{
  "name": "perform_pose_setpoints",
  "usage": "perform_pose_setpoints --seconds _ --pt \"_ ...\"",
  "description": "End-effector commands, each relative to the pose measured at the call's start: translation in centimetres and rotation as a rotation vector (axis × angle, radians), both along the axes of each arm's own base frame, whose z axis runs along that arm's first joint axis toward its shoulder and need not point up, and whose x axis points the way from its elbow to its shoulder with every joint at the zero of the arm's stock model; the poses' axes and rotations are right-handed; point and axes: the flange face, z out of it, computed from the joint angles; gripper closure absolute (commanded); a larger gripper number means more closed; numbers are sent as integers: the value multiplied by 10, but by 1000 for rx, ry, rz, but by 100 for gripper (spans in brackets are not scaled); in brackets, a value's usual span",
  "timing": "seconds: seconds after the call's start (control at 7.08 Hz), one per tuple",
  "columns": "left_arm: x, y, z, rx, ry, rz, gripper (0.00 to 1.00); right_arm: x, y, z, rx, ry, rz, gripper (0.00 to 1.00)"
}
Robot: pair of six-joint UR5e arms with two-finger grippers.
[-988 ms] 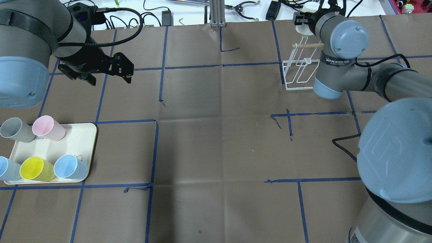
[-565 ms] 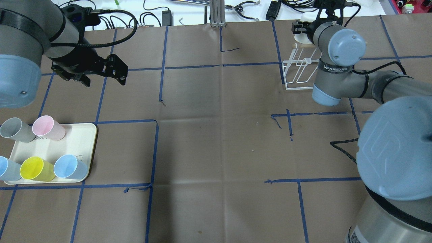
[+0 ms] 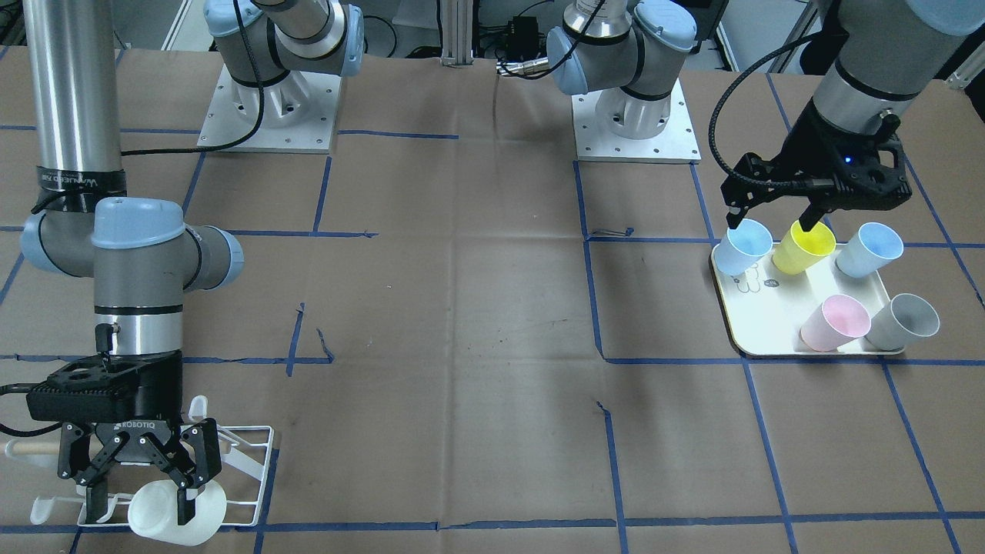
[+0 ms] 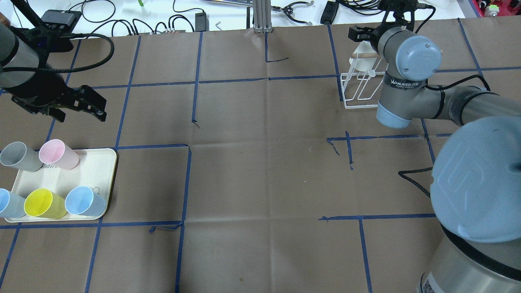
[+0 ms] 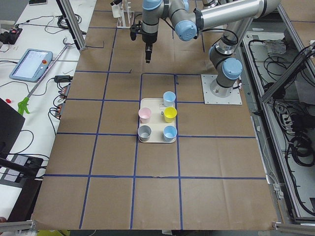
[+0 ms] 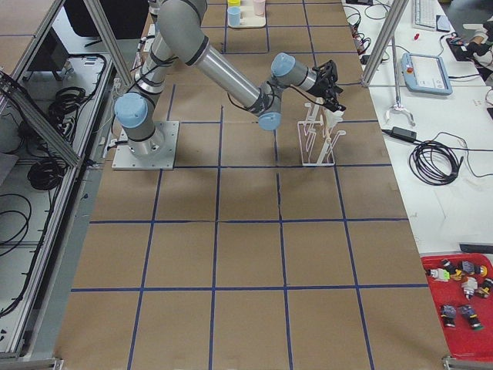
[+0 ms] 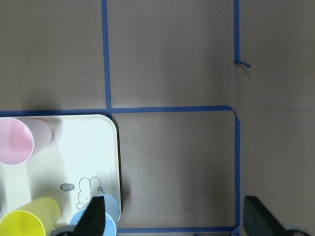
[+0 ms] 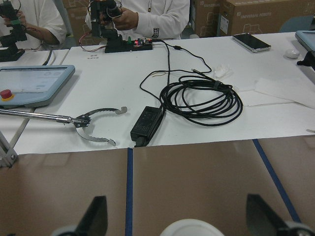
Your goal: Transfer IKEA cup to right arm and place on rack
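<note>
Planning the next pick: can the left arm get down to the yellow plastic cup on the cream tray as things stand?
Probably yes. The left gripper hovers near the cream tray with jaws open. The yellow plastic cup stands mouth-up and uncovered, though light blue plastic cups flank it closely.

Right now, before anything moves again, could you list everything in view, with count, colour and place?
table: one, brown paper with blue tape lines
tray: one, cream, robot's left side of the table
blue cups: two, pale blue, on the tray
yellow cup: one, yellow, between the blue cups
pink cup: one, pink, on the tray
grey cup: one, grey, beside the pink cup
rack: one, white wire, far edge, robot's right side
dowel: one, light wood, across the rack
white cup: one, white, at the rack's end
left gripper: one, black, open, raised near the tray
right gripper: one, black, open, over the white cup
</note>
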Motion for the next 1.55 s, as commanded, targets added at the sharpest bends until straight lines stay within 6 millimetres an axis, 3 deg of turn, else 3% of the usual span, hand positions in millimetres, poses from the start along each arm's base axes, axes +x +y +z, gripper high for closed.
perform_pose_setpoints --seconds 0.0,0.14,0.28,0.56,0.85,0.99,1.41 --pt "57 56 -33 55 24 -2 1 5 2 13 -14 -18 3 0" --pt "63 82 -50 74 40 37 1 8 8 36 -43 -56 -11 0" --pt "55 96 -62 83 46 41 1 15 18 66 -60 -104 -26 0" --pt "61 89 -81 112 64 44 1 45 33 97 -6 -164 -12 0" --pt "72 75 -118 102 57 47 1 99 58 94 52 -467 -35 0" --pt "69 79 -138 118 69 48 1 111 67 93 105 -652 -37 0" --pt "68 93 -188 153 8 46 2 130 100 125 222 -1070 -69 0"
